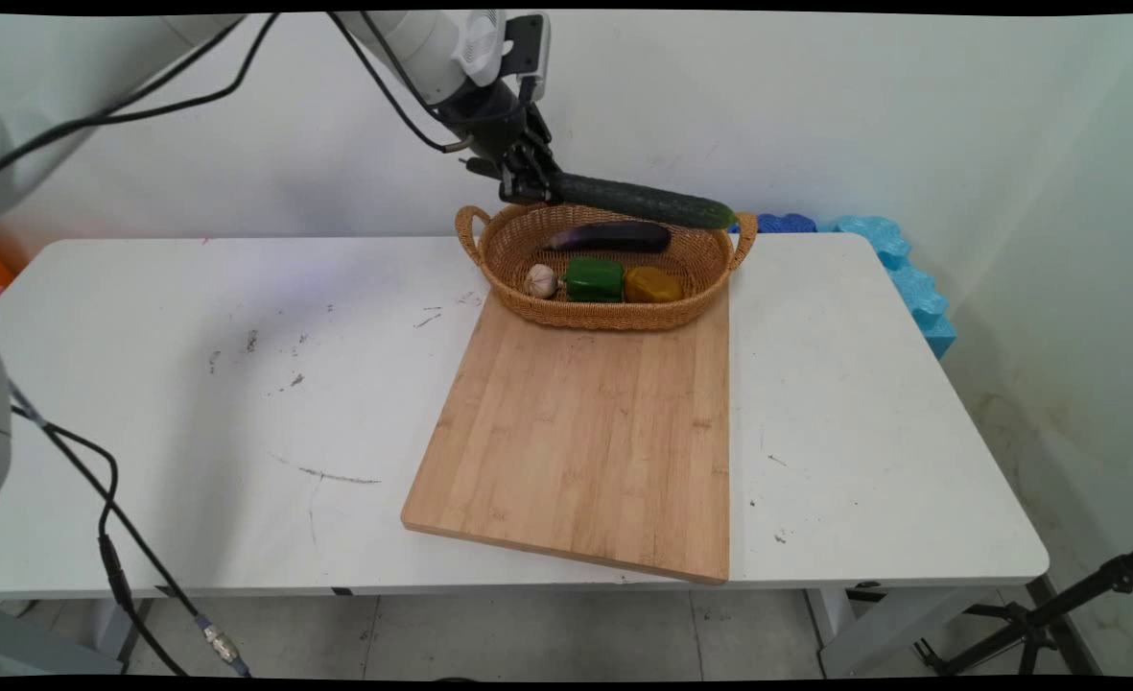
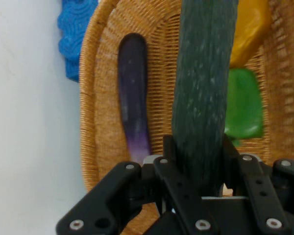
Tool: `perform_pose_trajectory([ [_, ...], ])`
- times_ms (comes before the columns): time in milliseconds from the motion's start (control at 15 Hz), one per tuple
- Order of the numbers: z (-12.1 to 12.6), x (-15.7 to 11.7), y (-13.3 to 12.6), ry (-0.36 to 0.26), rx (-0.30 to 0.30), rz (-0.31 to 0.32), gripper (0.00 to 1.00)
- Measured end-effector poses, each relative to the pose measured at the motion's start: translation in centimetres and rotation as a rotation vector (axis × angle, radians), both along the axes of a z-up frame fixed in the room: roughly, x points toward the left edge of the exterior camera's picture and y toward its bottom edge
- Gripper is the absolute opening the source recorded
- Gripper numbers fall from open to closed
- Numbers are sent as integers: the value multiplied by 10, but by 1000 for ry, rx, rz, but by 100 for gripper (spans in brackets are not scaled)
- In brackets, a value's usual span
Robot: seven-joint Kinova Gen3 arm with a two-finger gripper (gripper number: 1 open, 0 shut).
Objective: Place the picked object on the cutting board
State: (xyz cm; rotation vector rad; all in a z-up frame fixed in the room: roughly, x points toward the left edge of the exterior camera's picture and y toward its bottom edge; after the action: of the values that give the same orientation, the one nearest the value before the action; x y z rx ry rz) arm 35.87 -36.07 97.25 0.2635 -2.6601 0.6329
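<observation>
My hand (image 1: 531,185), angled down from ten o'clock, is clenched on one end of a long, bumpy dark-green cucumber (image 1: 645,201) held above the oval woven wicker basket (image 1: 614,315), where a glossy purple eggplant (image 1: 612,237), garlic (image 1: 540,280), green pepper (image 1: 594,278) and yellow pepper (image 1: 651,285) lie beside a smooth wooden board (image 1: 585,432) on the white worktop (image 1: 221,403).

I see the basket (image 1: 604,312) at the table's (image 1: 192,403) far edge, its near side on the cutting board (image 1: 585,441). Inside, the eggplant (image 1: 614,237) lies behind garlic (image 1: 540,280) and two peppers (image 1: 594,278). My gripper (image 1: 528,187) holds the cucumber (image 1: 643,200) above them.
</observation>
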Motion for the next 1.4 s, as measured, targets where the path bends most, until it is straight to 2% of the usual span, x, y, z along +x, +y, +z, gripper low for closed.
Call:
perform_pose_trajectory([
  [333, 10, -5, 49, 51, 72, 38, 0],
  [667, -1, -12, 83, 87, 130, 102, 0],
  [1000, -27, -19, 101, 109, 181, 191, 0],
  [1400, -67, -27, 113, 108, 215, 221, 0],
])
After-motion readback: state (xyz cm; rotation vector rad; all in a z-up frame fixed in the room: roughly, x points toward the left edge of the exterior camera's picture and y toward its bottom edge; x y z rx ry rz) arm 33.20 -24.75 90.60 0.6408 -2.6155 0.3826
